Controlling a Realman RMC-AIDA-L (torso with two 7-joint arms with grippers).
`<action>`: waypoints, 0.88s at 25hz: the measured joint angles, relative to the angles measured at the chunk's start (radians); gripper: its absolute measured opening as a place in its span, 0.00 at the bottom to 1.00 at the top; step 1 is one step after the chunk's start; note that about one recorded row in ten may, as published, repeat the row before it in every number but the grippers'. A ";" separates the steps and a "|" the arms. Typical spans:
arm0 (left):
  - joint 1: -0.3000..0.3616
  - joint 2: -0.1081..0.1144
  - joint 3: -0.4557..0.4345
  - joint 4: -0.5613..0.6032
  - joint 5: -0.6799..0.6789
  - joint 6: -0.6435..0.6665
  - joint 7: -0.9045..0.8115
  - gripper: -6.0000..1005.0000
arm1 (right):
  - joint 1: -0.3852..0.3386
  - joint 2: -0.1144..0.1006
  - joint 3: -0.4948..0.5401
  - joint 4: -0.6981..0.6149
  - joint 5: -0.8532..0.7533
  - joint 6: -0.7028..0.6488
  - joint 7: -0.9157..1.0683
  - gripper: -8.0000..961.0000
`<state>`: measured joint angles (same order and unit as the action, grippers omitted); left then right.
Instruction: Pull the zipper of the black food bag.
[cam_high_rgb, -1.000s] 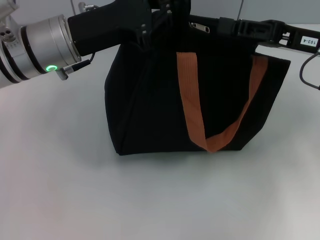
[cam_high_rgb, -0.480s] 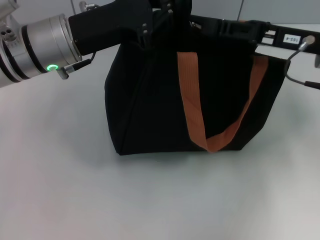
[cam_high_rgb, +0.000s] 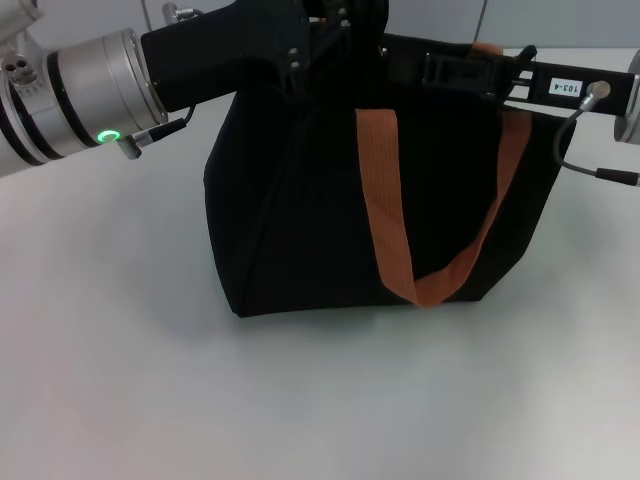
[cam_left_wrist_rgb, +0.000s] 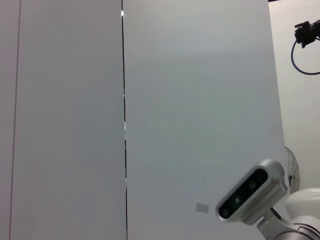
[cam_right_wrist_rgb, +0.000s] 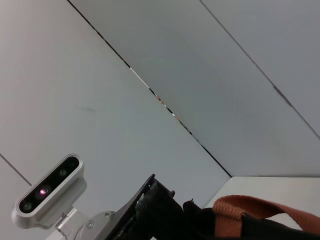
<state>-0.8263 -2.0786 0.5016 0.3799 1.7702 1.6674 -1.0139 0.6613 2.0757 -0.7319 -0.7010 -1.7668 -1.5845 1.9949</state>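
One black food bag (cam_high_rgb: 300, 200) with two orange straps (cam_high_rgb: 385, 200) stands on the bench (cam_high_rgb: 120, 380). The left tool (cam_high_rgb: 335, 25) and right tool (cam_high_rgb: 440, 68) both sit at its top edge; I cannot tell whether either is clenched or released.

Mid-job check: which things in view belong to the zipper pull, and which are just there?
Part of the job:
black food bag
left gripper, at the bag's top edge, left end
right gripper, along the bag's top edge from the right
The zipper itself is not visible now.

Just there:
orange handle hanging down the bag's front
white table
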 joint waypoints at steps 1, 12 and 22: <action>0.000 0.000 0.000 0.000 0.000 0.000 0.000 0.06 | -0.001 0.000 0.000 0.000 0.001 -0.002 -0.004 0.38; -0.001 0.000 0.000 -0.001 -0.001 0.006 -0.005 0.06 | -0.030 0.003 0.009 0.002 0.053 -0.038 -0.028 0.21; 0.005 0.000 0.000 -0.001 -0.009 0.018 -0.002 0.06 | -0.027 0.003 0.009 0.012 0.055 -0.031 -0.014 0.03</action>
<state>-0.8216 -2.0785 0.5017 0.3788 1.7611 1.6850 -1.0158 0.6340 2.0783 -0.7224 -0.6894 -1.7119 -1.6158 1.9810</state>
